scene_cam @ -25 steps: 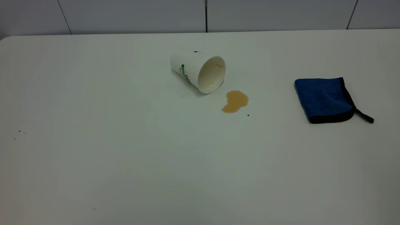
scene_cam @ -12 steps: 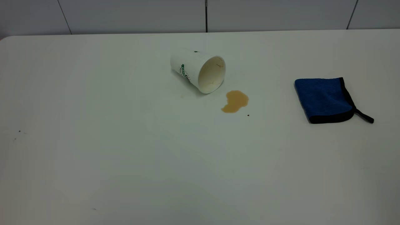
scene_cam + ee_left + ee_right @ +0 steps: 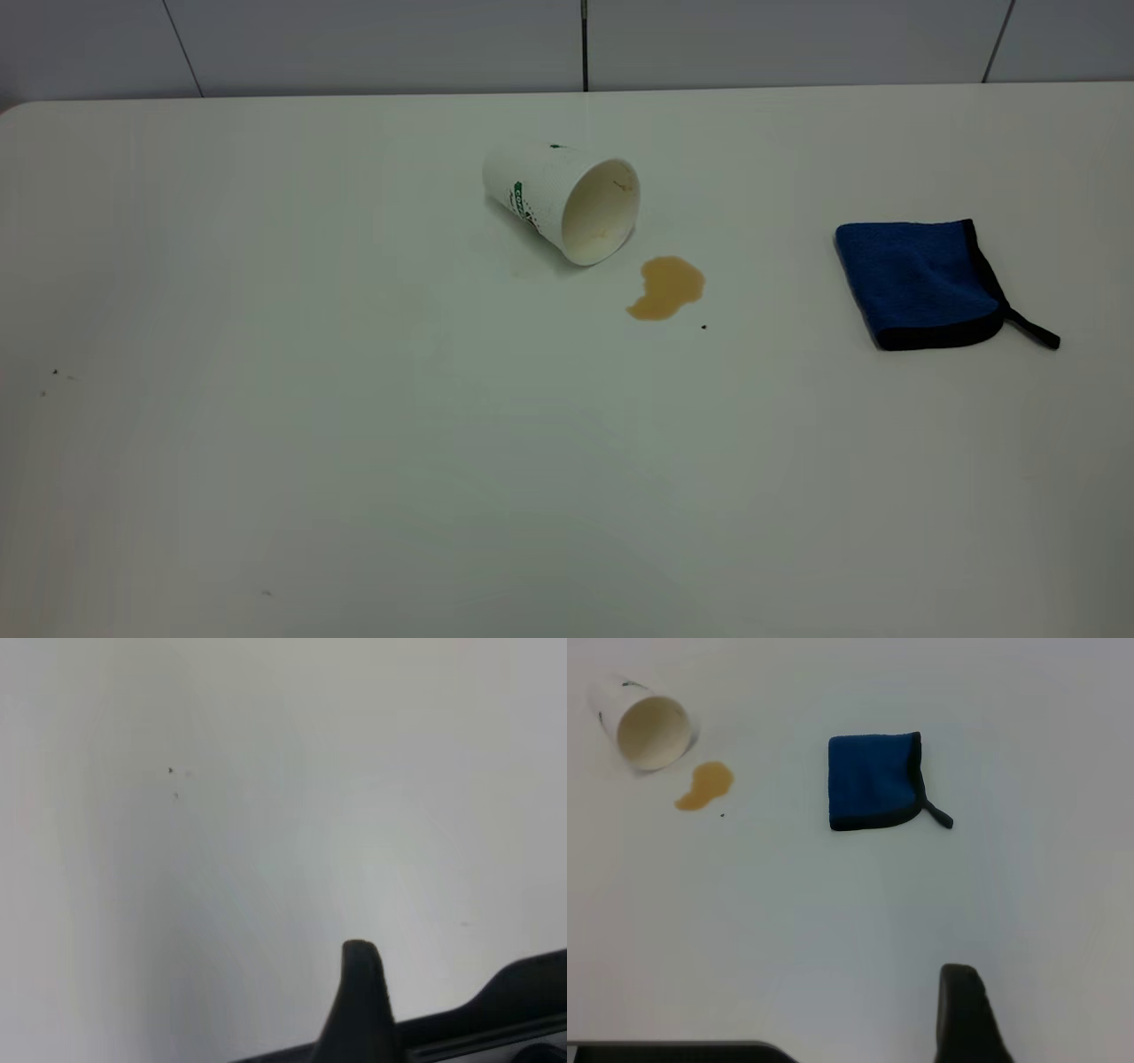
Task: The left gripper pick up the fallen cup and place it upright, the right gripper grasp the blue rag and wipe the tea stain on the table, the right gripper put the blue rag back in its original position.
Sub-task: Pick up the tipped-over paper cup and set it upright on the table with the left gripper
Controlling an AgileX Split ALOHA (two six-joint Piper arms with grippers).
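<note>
- Near the far middle of the table (image 3: 266,461): the cup (image 3: 560,202) lying on its side, mouth turned toward the tea stain (image 3: 666,287) just beside the rim.
- Probably handling as light thin paper, easy to crush or roll; best taking it across the side wall near the middle, squeezing gently.
- To the right, well apart: the blue rag (image 3: 917,282) lying folded flat, soft and limp; pinching a top fold likely working well.
- Left gripper (image 3: 359,1010) hovering over bare table, away from the cup; only one finger showing, so cannot tell open or closed.
- Right gripper (image 3: 966,1014) hanging high, rag far off; state also not possible to tell.
</note>
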